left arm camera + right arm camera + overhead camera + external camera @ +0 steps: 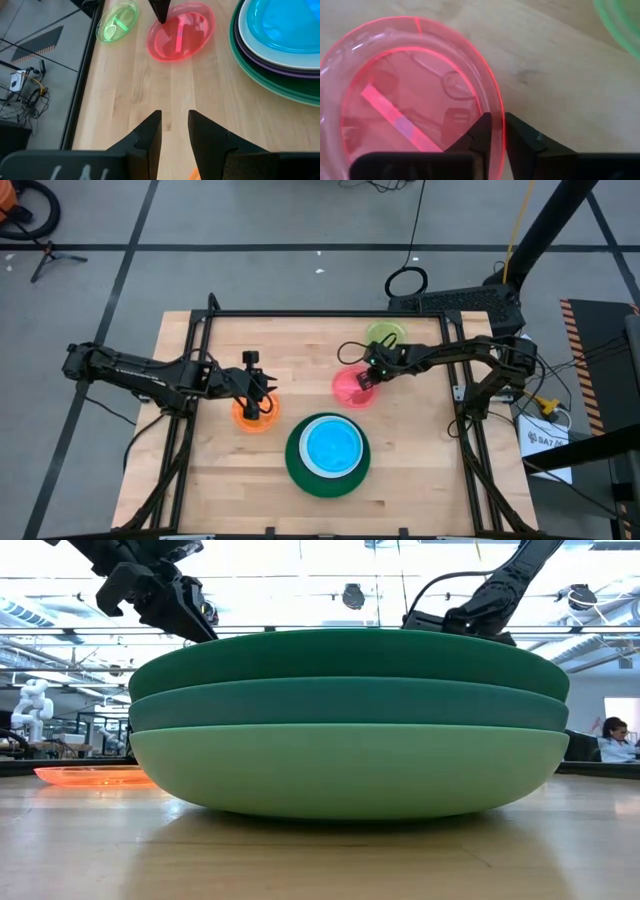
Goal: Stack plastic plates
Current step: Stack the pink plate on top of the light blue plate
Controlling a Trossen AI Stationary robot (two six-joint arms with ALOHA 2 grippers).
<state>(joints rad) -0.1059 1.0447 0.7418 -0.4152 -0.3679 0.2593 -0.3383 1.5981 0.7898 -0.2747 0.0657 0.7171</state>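
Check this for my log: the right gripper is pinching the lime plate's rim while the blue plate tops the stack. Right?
Not quite. The right gripper is pinching the pink plate's rim, as the right wrist view shows; the lime plate lies untouched. The blue plate does top the stack.

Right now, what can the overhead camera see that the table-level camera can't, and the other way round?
Only the high view shows the blue plate topping the stack, the pink plate with its rim between the right gripper's fingers, and the lime plate. Only the low view shows the stack's three green layers: dark green plate, teal plate, mint plate. Both show the orange plate under the left gripper.
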